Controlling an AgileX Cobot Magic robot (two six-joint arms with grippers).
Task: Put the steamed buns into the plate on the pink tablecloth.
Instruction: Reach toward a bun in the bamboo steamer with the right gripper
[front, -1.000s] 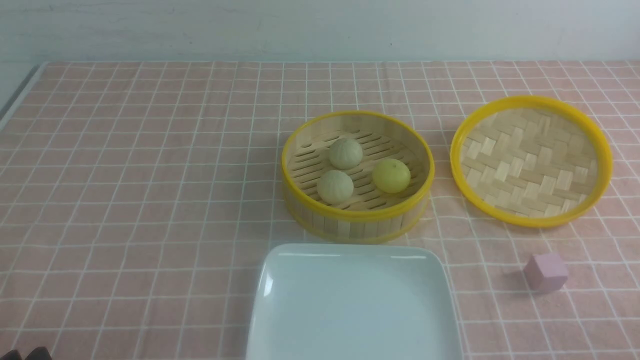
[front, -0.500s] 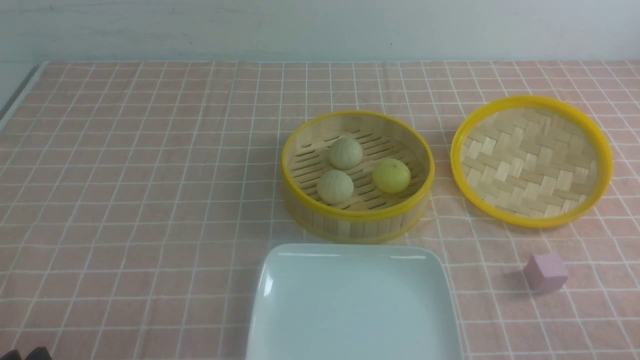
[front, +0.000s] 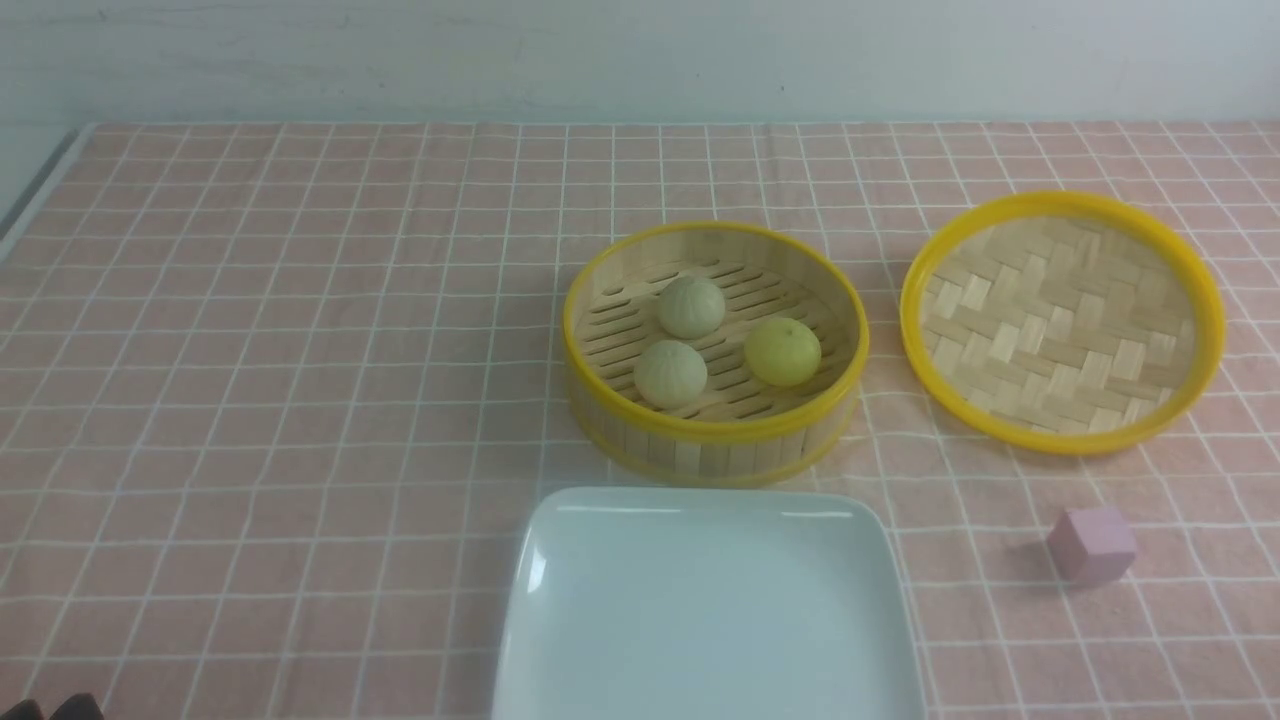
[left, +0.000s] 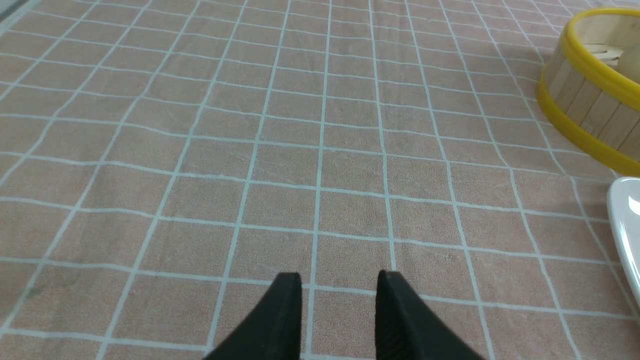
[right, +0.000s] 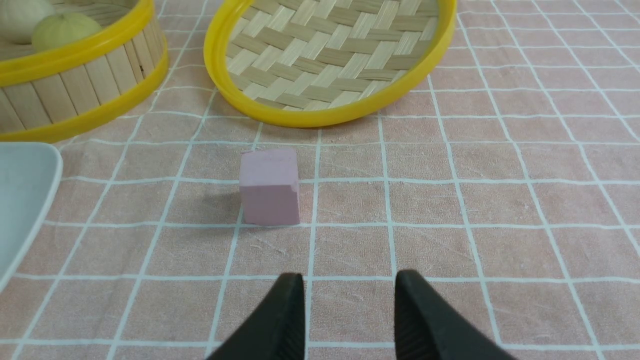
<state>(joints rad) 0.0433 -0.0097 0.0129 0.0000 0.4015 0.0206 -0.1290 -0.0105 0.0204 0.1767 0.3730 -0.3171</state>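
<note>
Three steamed buns lie in the bamboo steamer basket (front: 715, 440): a pale one at the back (front: 691, 306), a pale one in front (front: 670, 373) and a yellow-green one (front: 782, 351). The white plate (front: 560, 560) sits empty on the pink tablecloth (front: 300, 350), just in front of the basket. My left gripper (left: 339, 280) is open and empty over bare cloth, left of the plate (left: 622, 225); only a dark tip (front: 60, 708) shows in the front view. My right gripper (right: 349, 280) is open and empty, a little short of the pink-purple cube (right: 269, 186).
The woven bamboo lid (front: 1062, 320) lies upside down to the right of the basket. The pink-purple cube (front: 1091, 543) stands in front of the lid, right of the plate. The basket's wall (left: 585, 110) shows at the edge of the left wrist view.
</note>
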